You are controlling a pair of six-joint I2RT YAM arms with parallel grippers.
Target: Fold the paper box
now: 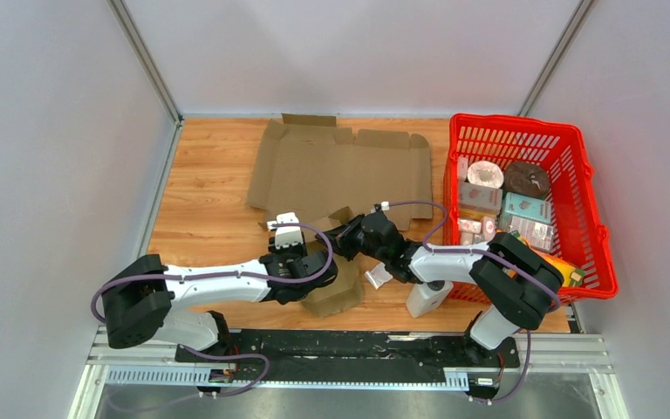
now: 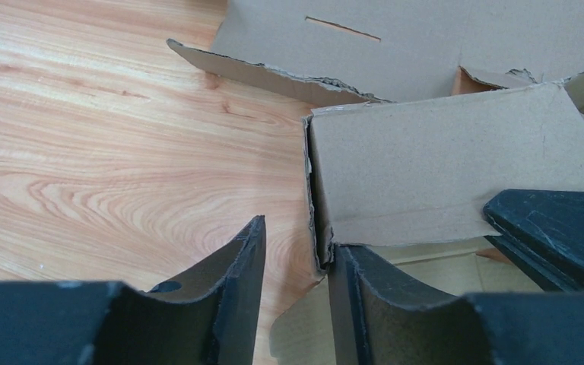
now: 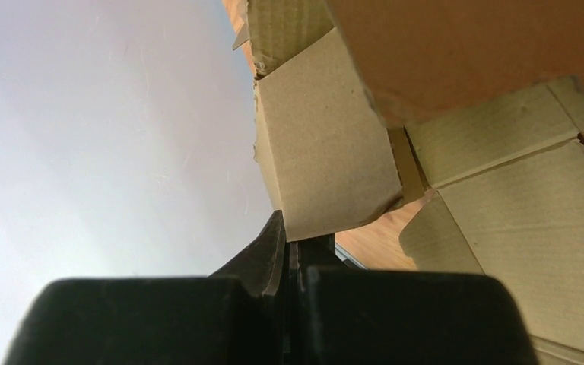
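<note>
While I watch from the overhead camera, a wooden table [image 1: 209,175] fills the view, walled by pale panels. Flat on its far middle lies an unfolded cardboard sheet [image 1: 340,170], flaps spread outward. To the right stands a red basket [image 1: 598,253] of plastic mesh, holding packets and two round items.

Nearer me, at the table's near middle between the two arms, sits the paper box [image 1: 336,292], small, brown and only partly formed, with a wall standing up and flaps loose.

My left gripper [image 2: 298,234] reaches in from the left and hangs over the box's left side. Its wrist camera shows the jaws spread part way, with bare wood visible in the gap. The box's upright corner edge lies against the inner face of the right-hand finger [image 2: 380,304]. Nothing is caught between the two fingers.

My right gripper [image 3: 293,236] comes in from the right, its arm passing in front of the basket. Its jaws are pressed together, leaving only a thin line between them. The tips meet the lower edge of a raised cardboard flap [image 3: 327,152] on the box. I cannot tell whether that edge is pinched or merely touched.

Just beside the box, on the wood near the right arm, lies a small white scrap [image 1: 377,278].
</note>
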